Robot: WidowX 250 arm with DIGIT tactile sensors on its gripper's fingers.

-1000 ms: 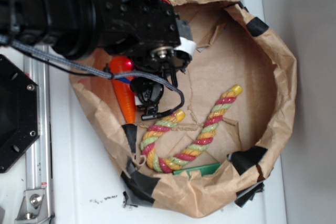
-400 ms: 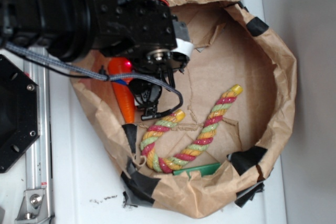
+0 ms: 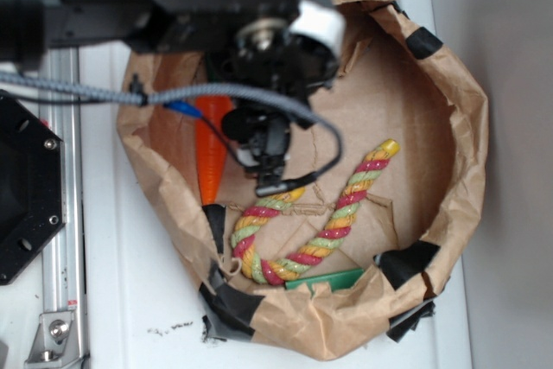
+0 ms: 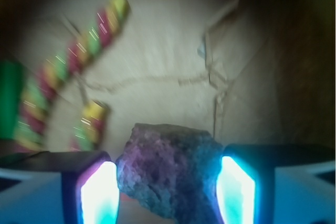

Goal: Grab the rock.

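In the wrist view the rock point(image 4: 169, 169), a lumpy dark rough stone, sits between my gripper's point(image 4: 166, 184) two lit fingers. It presses against both pads and hangs above the brown paper floor, so the gripper is shut on it. In the exterior view the black arm fills the upper left, and the gripper point(image 3: 264, 155) points down over the left part of the paper-lined bowl point(image 3: 467, 127). From that view the arm's dark parts hide the rock.
An orange carrot toy point(image 3: 210, 155) lies just left of the gripper. A striped rope toy point(image 3: 333, 222) curves across the bowl's floor, with a green piece point(image 3: 326, 280) at the front rim. A black mount point(image 3: 26, 187) stands outside on the left.
The arm has risen toward the camera and shifted a little right, looming larger. The gripper has come off the bowl's floor beside the carrot toy.
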